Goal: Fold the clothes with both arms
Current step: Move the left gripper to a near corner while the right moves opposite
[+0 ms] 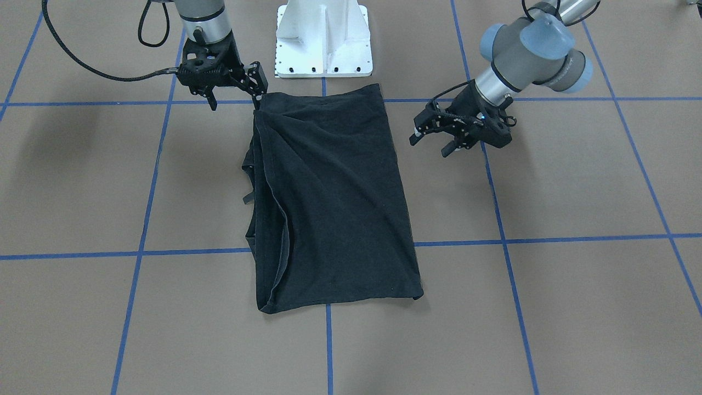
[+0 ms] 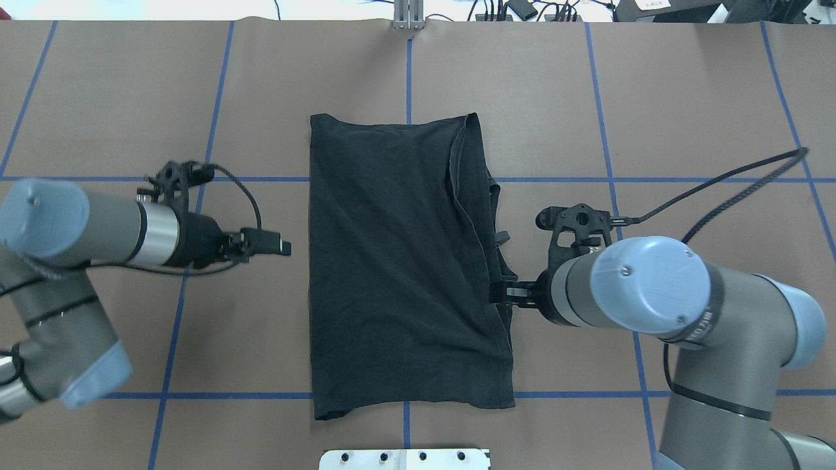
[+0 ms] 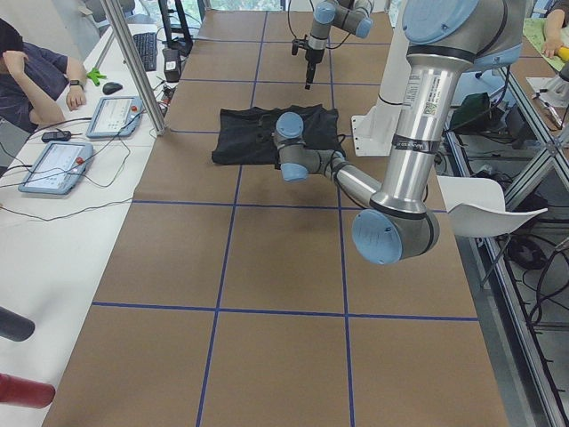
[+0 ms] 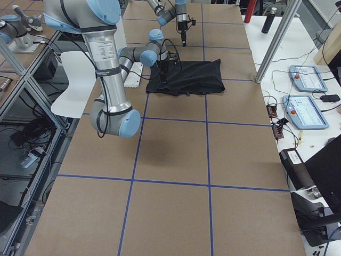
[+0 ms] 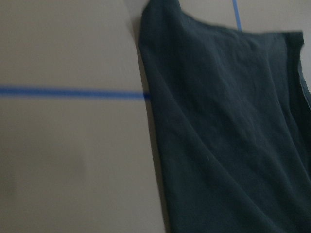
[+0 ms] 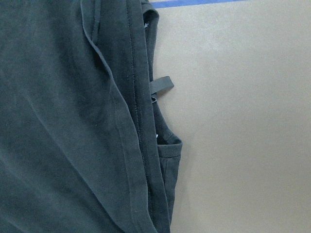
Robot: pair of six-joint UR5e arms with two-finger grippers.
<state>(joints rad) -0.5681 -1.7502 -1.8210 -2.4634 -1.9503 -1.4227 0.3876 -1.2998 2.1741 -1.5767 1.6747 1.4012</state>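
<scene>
left gripper [image 2: 285, 247] hangs with its jaws apart, holding nothing, just off the shirt's side. the black t-shirt [image 2: 392, 261] lies folded lengthwise mid-table [image 2: 130, 98], plain side up. right gripper [image 1: 235, 103] seems spread too, one finger well above the shirt's other long edge.

My black T-shirt [image 2: 398, 261] lies flat on the worktop [image 2: 130, 98] between my two pincers. It is folded into a long rectangle, plain side up. Its layered hems run along the edge by my right pincer [image 2: 504, 294], which sits well above that edge; its grip is unclear. My left pincer [image 2: 285, 247] hangs just off the opposite edge, fingers parted.
</scene>
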